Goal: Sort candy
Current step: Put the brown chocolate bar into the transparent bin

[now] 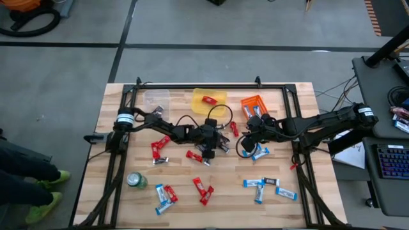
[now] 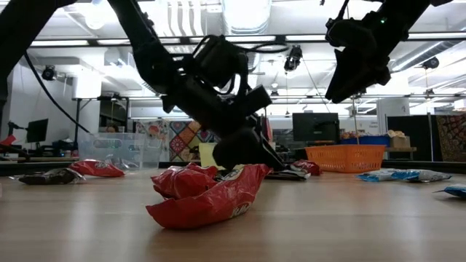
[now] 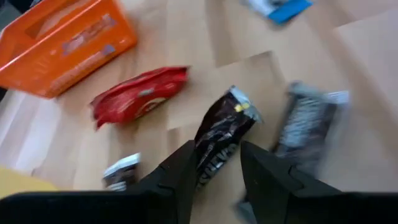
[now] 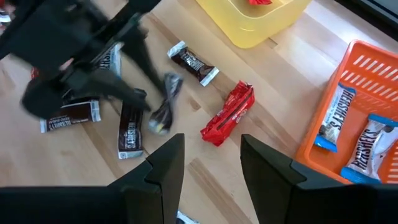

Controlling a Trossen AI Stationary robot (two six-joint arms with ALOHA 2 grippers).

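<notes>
Near edge of the wooden tabletop point(image 1: 300, 96): red and blue candy point(image 1: 203, 189) is scattered, with a green can point(image 1: 136, 181) toward the near-left corner. At mid-table the left gripper point(image 1: 220, 144) is seen low over dark bars. Its wrist view alone shows the fingers parted around a dark brown bar point(image 3: 221, 138), not clamped. The right gripper point(image 1: 246, 131) hangs above the table, jaws apart, nothing held. A red bar point(image 4: 229, 113) is shown beyond it. At the far edge, an orange basket point(image 1: 246, 102) with blue bars and a yellow bin point(image 1: 220, 96) with one red bar are seen.
</notes>
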